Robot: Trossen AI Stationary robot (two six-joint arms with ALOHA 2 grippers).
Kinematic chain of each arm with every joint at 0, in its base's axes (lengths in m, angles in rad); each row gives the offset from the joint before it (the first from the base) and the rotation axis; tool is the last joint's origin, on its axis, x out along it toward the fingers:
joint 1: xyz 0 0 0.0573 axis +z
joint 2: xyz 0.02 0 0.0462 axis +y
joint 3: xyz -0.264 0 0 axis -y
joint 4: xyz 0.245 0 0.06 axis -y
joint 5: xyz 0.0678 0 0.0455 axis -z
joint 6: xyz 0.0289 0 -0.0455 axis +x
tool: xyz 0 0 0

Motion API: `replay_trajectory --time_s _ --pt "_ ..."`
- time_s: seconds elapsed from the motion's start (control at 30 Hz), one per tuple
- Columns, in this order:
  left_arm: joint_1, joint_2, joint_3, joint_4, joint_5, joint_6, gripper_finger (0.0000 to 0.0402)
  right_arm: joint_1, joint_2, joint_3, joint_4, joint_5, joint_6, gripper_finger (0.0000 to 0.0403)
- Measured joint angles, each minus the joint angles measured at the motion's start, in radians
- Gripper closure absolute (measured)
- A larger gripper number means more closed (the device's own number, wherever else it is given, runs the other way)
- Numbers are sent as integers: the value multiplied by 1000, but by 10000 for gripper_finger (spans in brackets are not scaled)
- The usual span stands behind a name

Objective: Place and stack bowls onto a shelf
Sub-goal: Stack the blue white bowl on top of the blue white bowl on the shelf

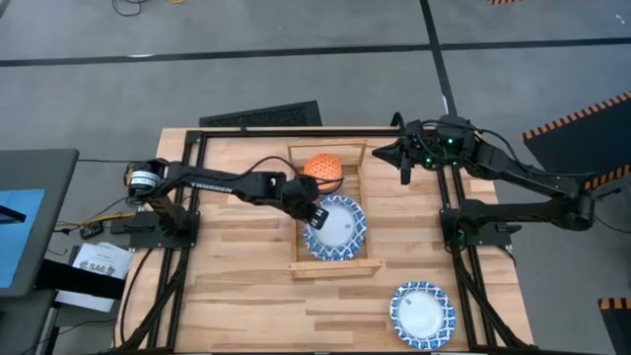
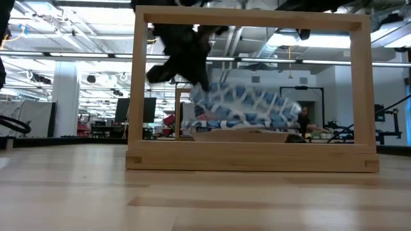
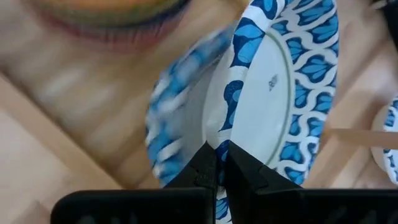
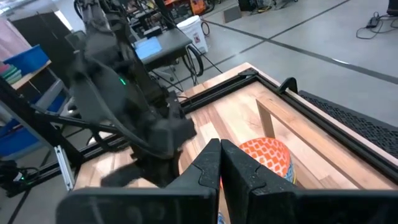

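Left gripper [image 1: 316, 213] over shelf [image 1: 370, 182], clamped shut on rim of patterned bowl [image 1: 337, 229], held tilted above a second patterned bowl, apparently for nesting. Orange bowl [image 1: 323, 168] parked at far end. Right gripper [image 1: 405, 177] closed, empty, raised beside shelf. Third patterned bowl [image 1: 422, 313] waiting on table.

Patterned bowl [image 1: 335, 229] and orange bowl [image 1: 322, 169] on shelf [image 1: 367, 187]

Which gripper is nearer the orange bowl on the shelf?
Left. The left gripper is over the shelf, just beside the orange bowl, pinching a patterned bowl's rim. The right gripper hangs beyond the shelf's side.
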Motion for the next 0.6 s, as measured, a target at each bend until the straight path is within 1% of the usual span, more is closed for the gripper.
replay_trajectory --time_s 0.13,0.2,0.3,0.5,0.6 --pt "-1 -10 -99 146 34 -120 401 0 0 0 -12 1 -11 368" --pt "-3 -10 -123 165 41 -151 401 0 0 0 -13 1 -15 368" --pt "-7 -10 -132 244 38 -172 401 -7 0 0 -13 1 -19 368" --pt "-7 -10 -132 248 46 -163 400 -26 0 0 -28 4 -20 368" --pt "-5 -10 -132 217 59 -156 383 -26 0 0 -28 4 -18 368"
